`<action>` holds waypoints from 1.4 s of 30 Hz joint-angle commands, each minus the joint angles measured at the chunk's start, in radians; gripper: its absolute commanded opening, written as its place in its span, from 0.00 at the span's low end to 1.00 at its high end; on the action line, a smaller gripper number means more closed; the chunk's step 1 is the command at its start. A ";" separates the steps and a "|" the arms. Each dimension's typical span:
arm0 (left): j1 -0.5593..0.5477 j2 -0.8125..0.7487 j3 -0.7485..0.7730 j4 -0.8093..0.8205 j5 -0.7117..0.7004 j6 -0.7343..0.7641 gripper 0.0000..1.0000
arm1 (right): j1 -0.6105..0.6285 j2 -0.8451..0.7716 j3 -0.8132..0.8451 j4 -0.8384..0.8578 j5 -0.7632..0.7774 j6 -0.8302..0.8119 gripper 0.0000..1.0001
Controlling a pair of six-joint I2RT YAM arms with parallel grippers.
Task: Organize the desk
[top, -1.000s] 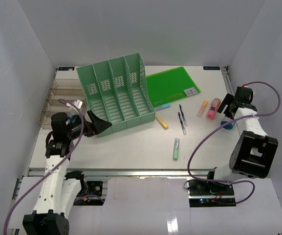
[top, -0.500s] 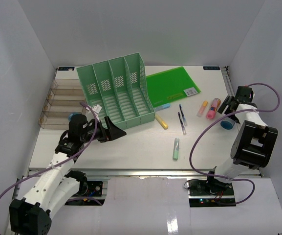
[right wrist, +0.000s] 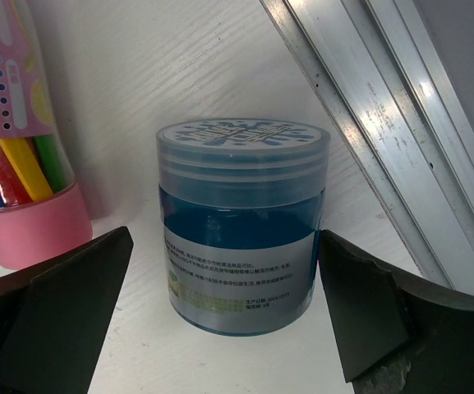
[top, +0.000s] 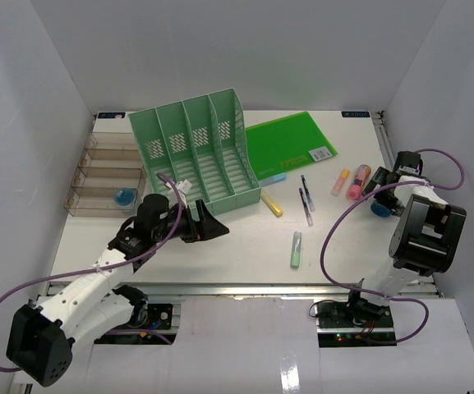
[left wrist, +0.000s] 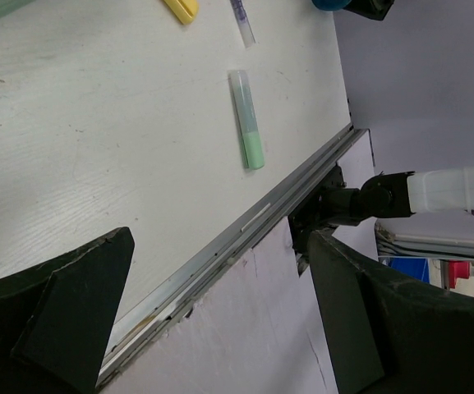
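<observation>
The right gripper (right wrist: 224, 236) stands wide, its jaws on either side of a blue jar (right wrist: 241, 230) without touching it, far to the right of the mint-green file rack (top: 197, 156); that arm is folded up tightly over its base. The left gripper (left wrist: 220, 238), also wide and empty, hovers just in front of the rack, its arm stretched low over the desk (top: 245, 246), which carries the rack. The jar's label print is too small to read

Quick count: two blue jars (right wrist: 241, 238), one sitting right between the fingers of the right claw (right wrist: 224, 283), the other well away from it. Two pens (top: 304, 182), four highlighters (top: 296, 249), one pink marker tube (top: 358, 181), one file rack (top: 195, 152), one green folder (top: 290, 141), one clear tray (top: 105, 172).
</observation>
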 commanded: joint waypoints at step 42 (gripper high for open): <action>-0.328 0.542 0.292 0.560 -0.115 -0.164 0.98 | 0.126 -0.625 -0.180 -0.648 -1.452 -1.505 0.08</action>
